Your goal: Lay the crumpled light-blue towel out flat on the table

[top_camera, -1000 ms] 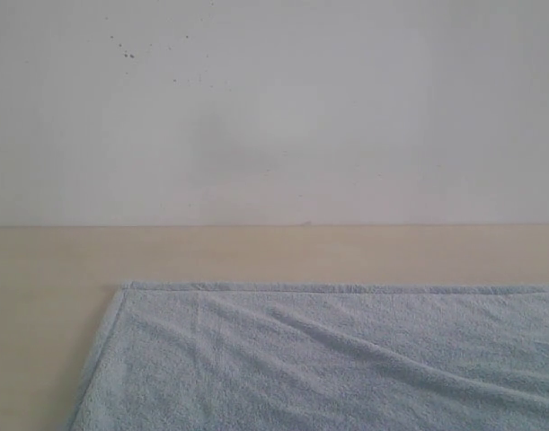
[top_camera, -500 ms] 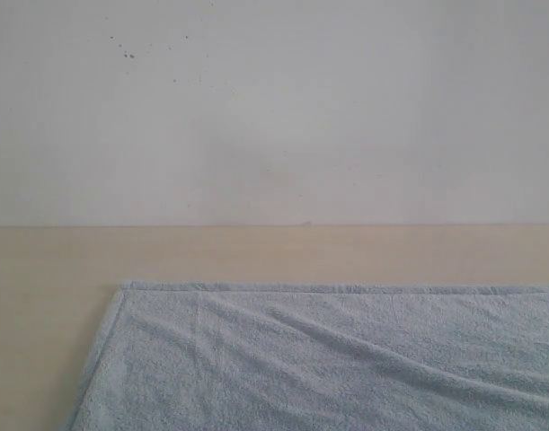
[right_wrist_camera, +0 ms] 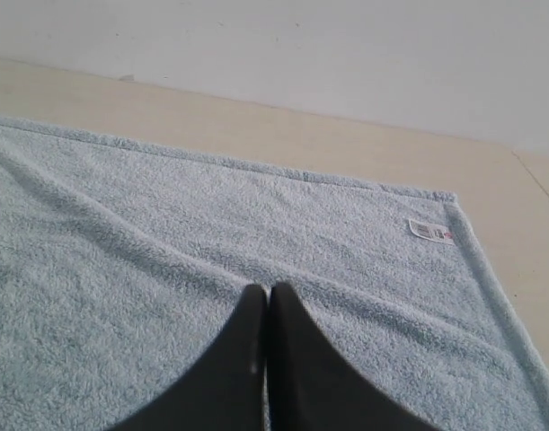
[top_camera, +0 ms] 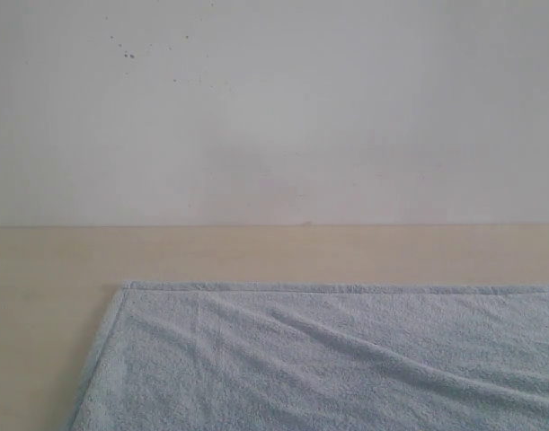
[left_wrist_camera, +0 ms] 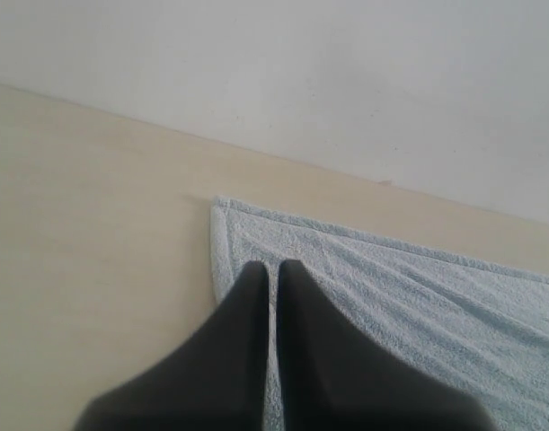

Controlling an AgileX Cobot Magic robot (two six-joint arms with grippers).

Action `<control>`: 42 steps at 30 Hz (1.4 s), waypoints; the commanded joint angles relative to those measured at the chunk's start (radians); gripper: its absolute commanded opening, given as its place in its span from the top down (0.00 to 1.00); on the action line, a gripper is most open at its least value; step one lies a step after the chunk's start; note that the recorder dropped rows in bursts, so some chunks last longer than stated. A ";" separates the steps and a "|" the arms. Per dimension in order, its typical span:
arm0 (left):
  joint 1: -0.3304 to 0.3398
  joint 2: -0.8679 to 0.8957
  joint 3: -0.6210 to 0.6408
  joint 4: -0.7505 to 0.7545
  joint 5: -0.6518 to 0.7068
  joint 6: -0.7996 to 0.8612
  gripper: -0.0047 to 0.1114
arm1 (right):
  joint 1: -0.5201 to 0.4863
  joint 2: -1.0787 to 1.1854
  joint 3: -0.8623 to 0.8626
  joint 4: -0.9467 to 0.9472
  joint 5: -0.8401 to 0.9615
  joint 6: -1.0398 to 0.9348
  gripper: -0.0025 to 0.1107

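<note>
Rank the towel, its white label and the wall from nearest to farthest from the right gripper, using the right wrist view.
1. towel: spread directly beneath the shut tips of the right gripper.
2. white label: off to one side, near the towel's far corner.
3. wall: beyond the bare strip of table, farthest.

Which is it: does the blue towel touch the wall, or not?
Apart. The exterior view shows a strip of bare table lying between the far edge of the towel and the wall.
</note>
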 commanded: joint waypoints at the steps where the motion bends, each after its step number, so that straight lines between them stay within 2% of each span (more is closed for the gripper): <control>1: 0.003 -0.006 0.004 -0.011 -0.003 -0.004 0.93 | -0.005 -0.005 -0.001 -0.001 -0.002 0.003 0.98; 14: 0.003 -0.006 0.004 -0.004 -0.003 -0.004 0.93 | -0.005 -0.005 -0.001 0.000 -0.002 0.008 0.98; 18: 0.003 -0.037 0.004 0.271 -0.005 0.004 0.93 | -0.005 -0.005 -0.001 0.000 -0.002 0.008 0.98; 20: 0.004 -0.068 0.004 0.411 -0.005 -0.060 0.93 | -0.005 -0.005 -0.001 0.000 -0.002 0.010 0.98; 23: 0.006 -0.118 0.004 0.697 0.011 -0.335 0.93 | -0.005 -0.005 -0.001 0.000 -0.002 0.010 0.98; 25: 0.006 -0.140 0.004 0.937 0.036 -0.599 0.93 | -0.005 -0.005 -0.001 0.000 -0.002 0.010 0.98; 28: 0.006 -0.140 0.004 1.118 0.072 -0.895 0.93 | -0.005 -0.005 -0.001 0.000 -0.002 0.010 0.98; 30: 0.006 -0.140 0.004 1.119 0.124 -0.951 0.93 | -0.005 -0.005 -0.001 0.000 -0.002 0.010 0.98; 35: 0.001 -0.140 0.004 1.116 0.128 -0.865 0.93 | -0.005 -0.005 -0.001 0.000 -0.002 0.010 0.98; 42: 0.010 -0.140 0.004 1.119 0.128 -0.863 0.93 | -0.005 -0.005 -0.001 0.000 -0.002 0.010 0.98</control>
